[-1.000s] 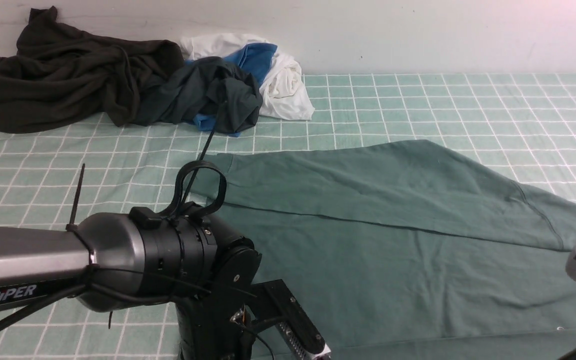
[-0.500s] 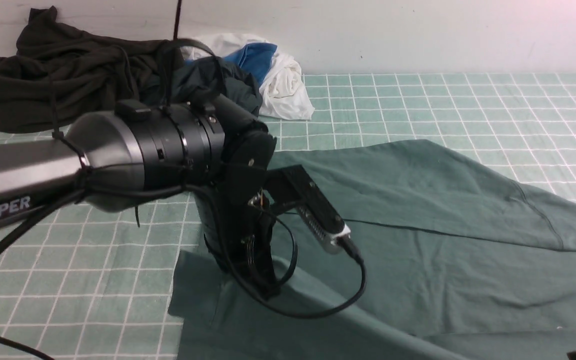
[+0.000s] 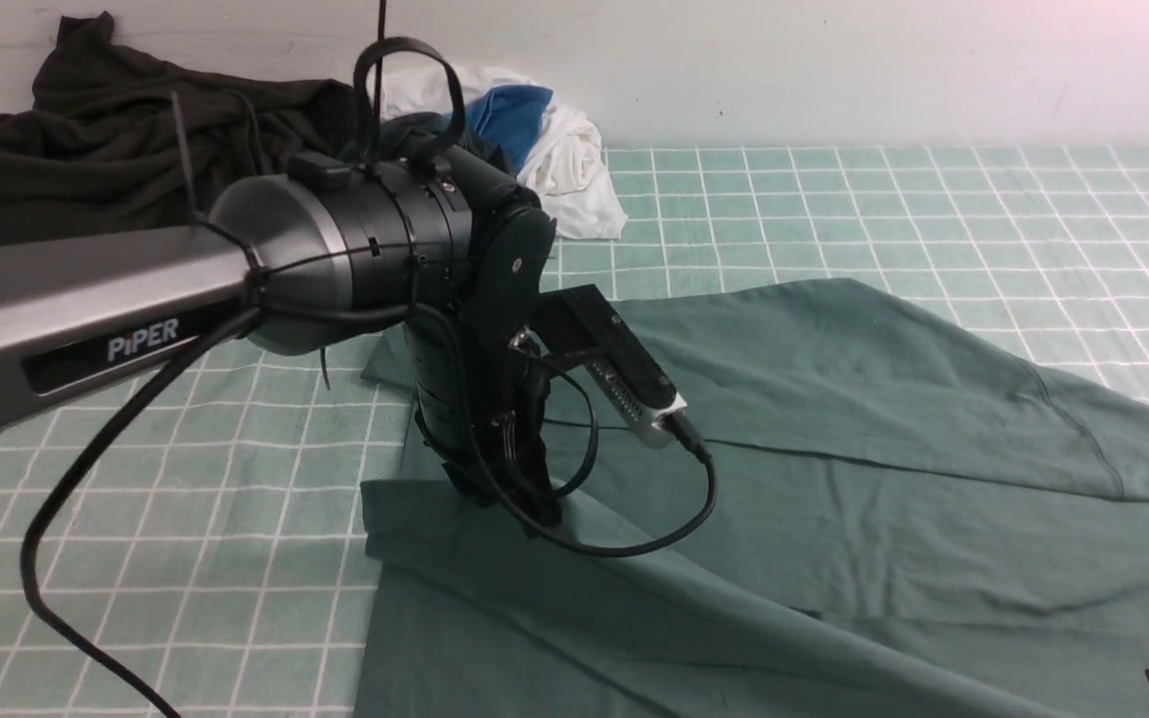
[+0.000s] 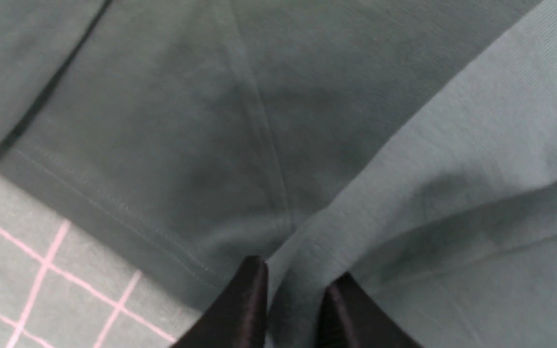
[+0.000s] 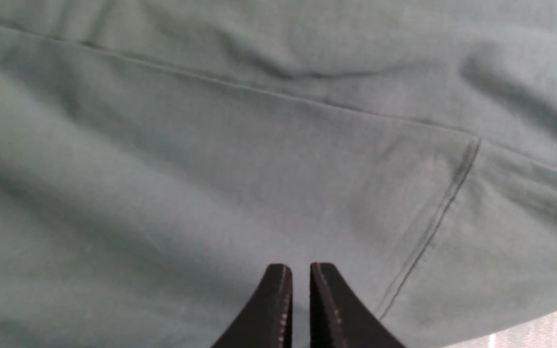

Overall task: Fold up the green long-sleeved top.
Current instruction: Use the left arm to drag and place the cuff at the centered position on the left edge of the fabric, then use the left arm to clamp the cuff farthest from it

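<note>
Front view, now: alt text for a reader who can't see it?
Robot's left arm reaches over a green long-sleeved top spread on a checked cloth, with dark garments and white cloth heaped behind.

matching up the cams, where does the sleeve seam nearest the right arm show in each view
front view: right side, on the sleeve
left wrist view: can't see it
right wrist view: likely the far right edge, upper half, hard to be sure
shared landmark: the green top
</note>
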Available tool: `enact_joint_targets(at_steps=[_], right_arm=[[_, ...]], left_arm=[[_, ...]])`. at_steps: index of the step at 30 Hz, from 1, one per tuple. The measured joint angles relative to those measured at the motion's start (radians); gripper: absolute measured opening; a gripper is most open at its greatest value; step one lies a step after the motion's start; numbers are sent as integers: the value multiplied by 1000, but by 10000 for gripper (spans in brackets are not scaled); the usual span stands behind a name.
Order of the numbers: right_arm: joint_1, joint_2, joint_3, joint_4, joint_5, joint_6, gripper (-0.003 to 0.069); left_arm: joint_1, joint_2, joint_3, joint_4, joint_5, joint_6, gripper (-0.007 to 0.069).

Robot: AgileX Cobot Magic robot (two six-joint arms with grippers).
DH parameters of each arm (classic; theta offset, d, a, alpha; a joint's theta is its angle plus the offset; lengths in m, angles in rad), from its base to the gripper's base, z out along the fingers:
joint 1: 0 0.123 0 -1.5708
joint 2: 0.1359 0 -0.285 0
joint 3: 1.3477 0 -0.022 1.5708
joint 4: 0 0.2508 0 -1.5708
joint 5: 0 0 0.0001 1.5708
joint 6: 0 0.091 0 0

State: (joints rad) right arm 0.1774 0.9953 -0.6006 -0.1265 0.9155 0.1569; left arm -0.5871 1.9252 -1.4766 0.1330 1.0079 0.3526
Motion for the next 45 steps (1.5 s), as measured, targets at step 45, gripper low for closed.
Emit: enact_joint_targets(at_steps=[45], right_arm=[[-200,565,-38,-373,-320,547,357]], left_arm=[[240,122,-179,-117,94,-178,347]])
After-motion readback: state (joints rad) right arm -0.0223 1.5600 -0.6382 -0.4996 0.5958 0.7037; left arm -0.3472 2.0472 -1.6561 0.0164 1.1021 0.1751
